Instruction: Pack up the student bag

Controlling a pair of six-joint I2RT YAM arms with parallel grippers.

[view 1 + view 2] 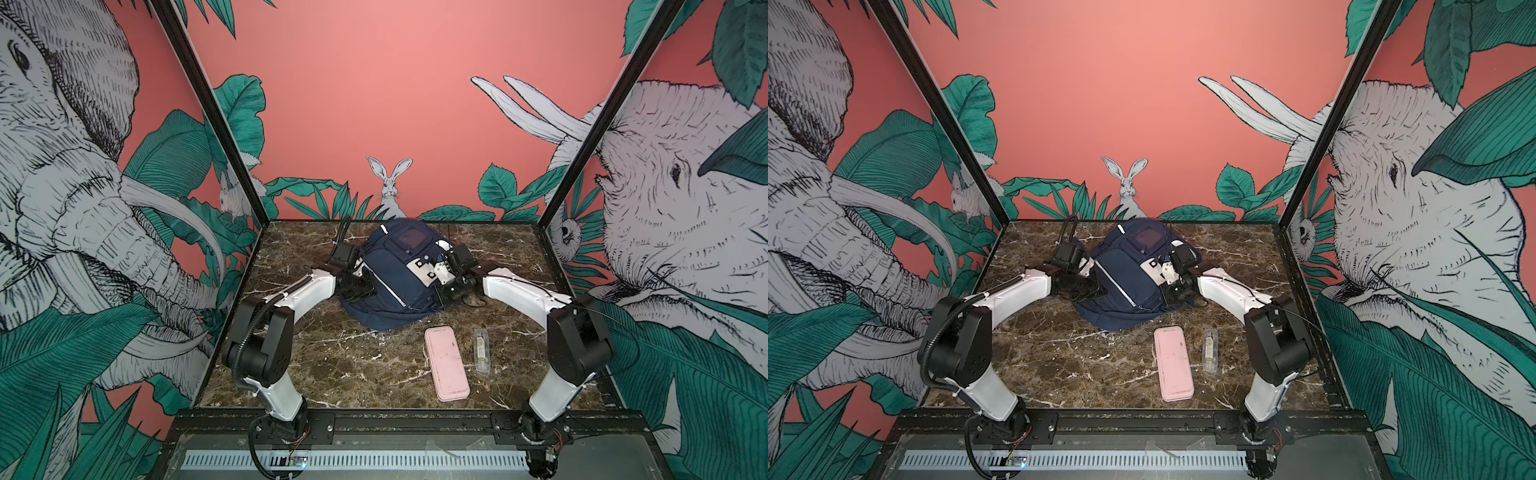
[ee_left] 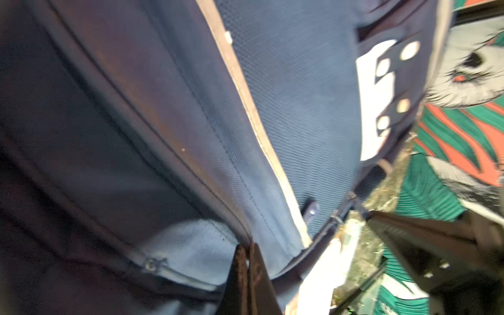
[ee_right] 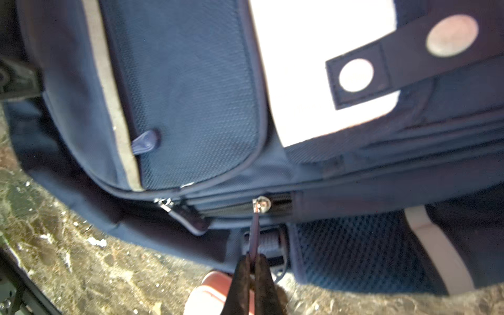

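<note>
On the student bag (image 1: 395, 270), the right gripper (image 3: 255, 257) pinches the zipper pull (image 3: 255, 231) and the left gripper (image 2: 246, 246) pinches its fabric. We fear the thin pull slipping out.

I am holding my left gripper (image 1: 1094, 288) against the navy student bag's (image 1: 1125, 274) left side and my right gripper (image 1: 1166, 296) against its right; a pink pencil case (image 1: 1173, 363) and a clear plastic case (image 1: 1209, 352) are lying side by side on the marble table (image 1: 1059, 357), nearer my bases.

The left arm (image 1: 299, 297) and right arm (image 1: 515, 291) were mounted at the near edge of the counter (image 1: 332, 361) and bent inward toward its far middle. The left pincer (image 2: 246, 255) was pressed shut. The right pincer (image 3: 254, 259) was pinched closed on a zipper pull (image 3: 255, 231).
</note>
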